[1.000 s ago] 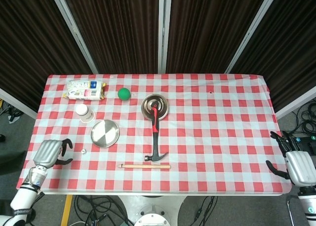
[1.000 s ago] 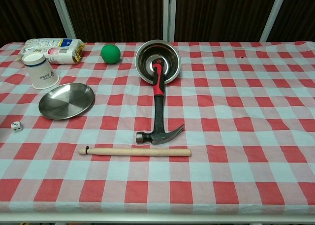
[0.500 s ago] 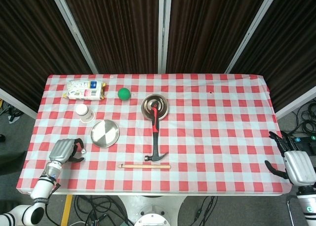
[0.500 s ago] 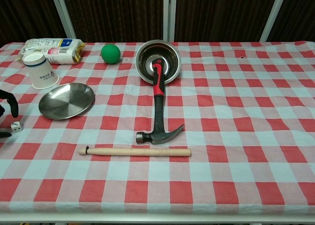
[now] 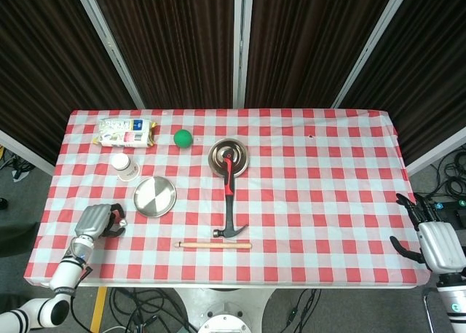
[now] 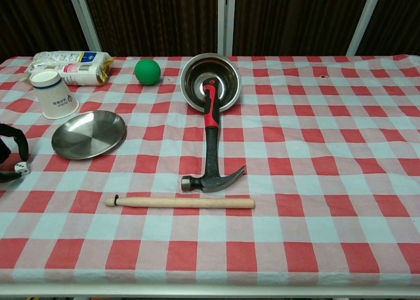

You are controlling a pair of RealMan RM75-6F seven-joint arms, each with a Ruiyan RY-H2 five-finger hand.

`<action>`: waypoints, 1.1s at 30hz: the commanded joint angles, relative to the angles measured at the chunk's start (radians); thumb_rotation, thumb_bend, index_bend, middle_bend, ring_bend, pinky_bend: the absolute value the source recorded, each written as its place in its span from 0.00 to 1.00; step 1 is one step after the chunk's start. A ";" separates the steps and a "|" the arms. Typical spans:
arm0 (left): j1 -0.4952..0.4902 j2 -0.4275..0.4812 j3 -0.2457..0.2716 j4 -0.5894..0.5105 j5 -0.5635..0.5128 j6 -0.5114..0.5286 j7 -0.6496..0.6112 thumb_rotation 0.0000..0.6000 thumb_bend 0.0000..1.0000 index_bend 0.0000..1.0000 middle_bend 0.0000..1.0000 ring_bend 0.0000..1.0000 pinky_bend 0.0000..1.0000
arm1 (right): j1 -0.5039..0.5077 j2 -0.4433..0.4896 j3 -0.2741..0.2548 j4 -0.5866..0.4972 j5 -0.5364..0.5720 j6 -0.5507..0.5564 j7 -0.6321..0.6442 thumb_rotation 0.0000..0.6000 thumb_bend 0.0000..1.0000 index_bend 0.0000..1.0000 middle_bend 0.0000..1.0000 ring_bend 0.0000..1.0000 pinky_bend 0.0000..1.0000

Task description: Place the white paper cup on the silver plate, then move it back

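Silver-grey left hand (image 5: 96, 220) and right hand (image 5: 437, 242), black fingers, white forearms

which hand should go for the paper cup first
The left hand. It hovers over the table's left side, just left of the silver plate, and the white paper cup stands right behind that plate. The right hand sits off the table's far right edge.
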 commanded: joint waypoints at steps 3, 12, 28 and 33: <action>-0.007 -0.003 0.003 0.005 -0.004 -0.009 0.004 1.00 0.29 0.49 0.84 0.81 0.92 | -0.001 0.000 -0.001 0.001 0.002 -0.001 0.001 1.00 0.21 0.05 0.20 0.00 0.13; -0.011 0.003 0.003 -0.003 0.005 0.003 -0.003 1.00 0.38 0.58 0.84 0.81 0.92 | 0.004 -0.003 0.000 0.006 0.003 -0.010 0.004 1.00 0.21 0.05 0.20 0.00 0.13; -0.156 -0.077 -0.090 0.073 -0.019 -0.065 0.020 1.00 0.38 0.54 0.85 0.81 0.92 | -0.003 0.002 -0.001 0.007 0.009 -0.002 0.010 1.00 0.21 0.05 0.20 0.00 0.13; -0.175 -0.112 -0.097 0.104 -0.047 -0.068 0.048 1.00 0.38 0.51 0.84 0.81 0.92 | -0.007 0.004 -0.001 0.009 0.011 0.001 0.013 1.00 0.21 0.05 0.20 0.00 0.13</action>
